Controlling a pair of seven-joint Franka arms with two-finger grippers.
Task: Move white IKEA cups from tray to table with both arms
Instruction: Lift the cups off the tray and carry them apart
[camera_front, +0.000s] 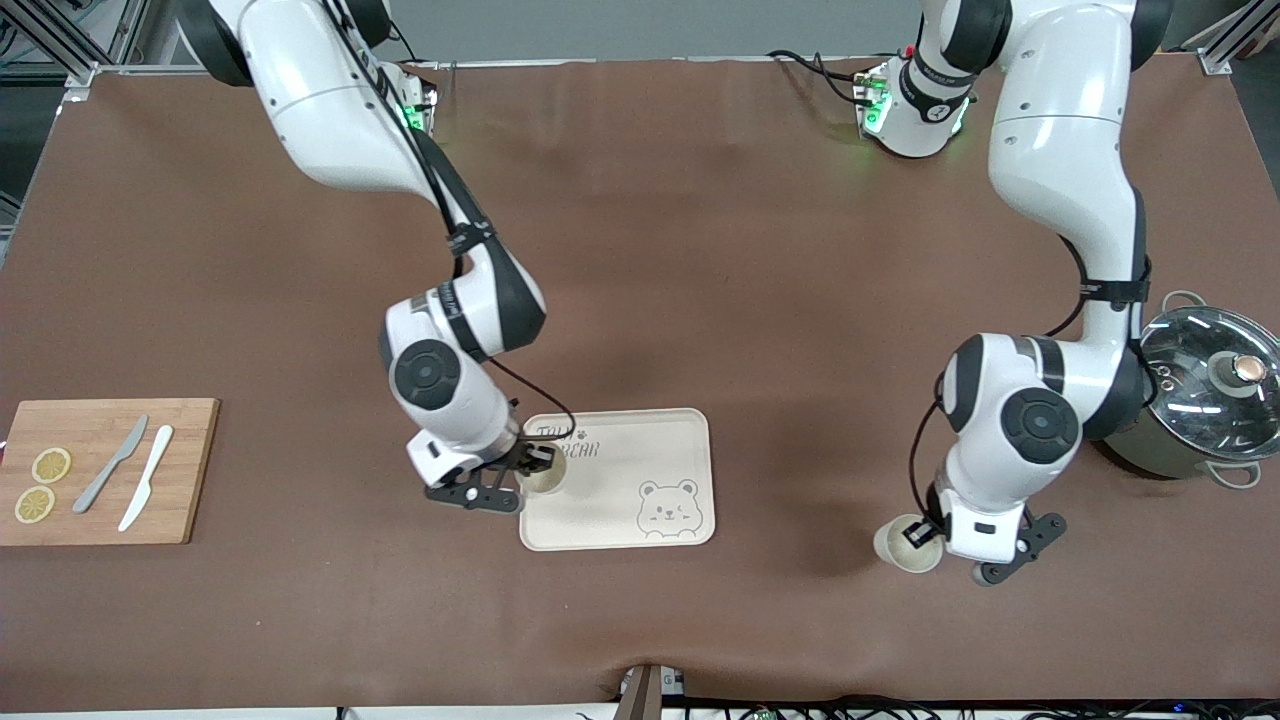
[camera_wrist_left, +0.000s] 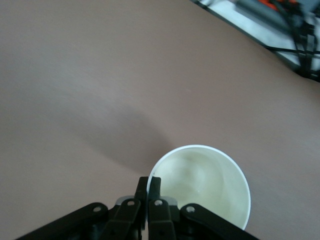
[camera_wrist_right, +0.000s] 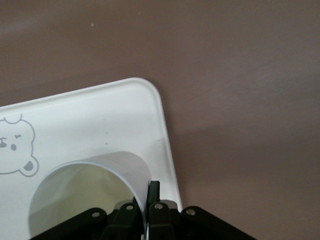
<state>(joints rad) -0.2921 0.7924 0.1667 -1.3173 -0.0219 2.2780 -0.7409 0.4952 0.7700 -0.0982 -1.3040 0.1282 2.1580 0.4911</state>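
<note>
I see the right arm bent down over the bear-print tray (camera_front: 640, 450), its right gripper (camera_front: 532, 462) pinching the rim of one white cup (camera_front: 543, 478) over the tray's edge toward the right arm's end. The left gripper (camera_front: 925, 535) hangs low above bare brown table (camera_front: 700, 250), clamped on the second cup's (camera_front: 905, 545) rim

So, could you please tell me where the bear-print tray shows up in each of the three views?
Front view: the tray lies low in the middle of the picture, with the right gripper pinching a cup over its corner.
Left wrist view: not in it; the other cup, brown table and cables past its edge.
Right wrist view: the tray fills the lower left.
Shared landmark: the printed bear face.
</note>
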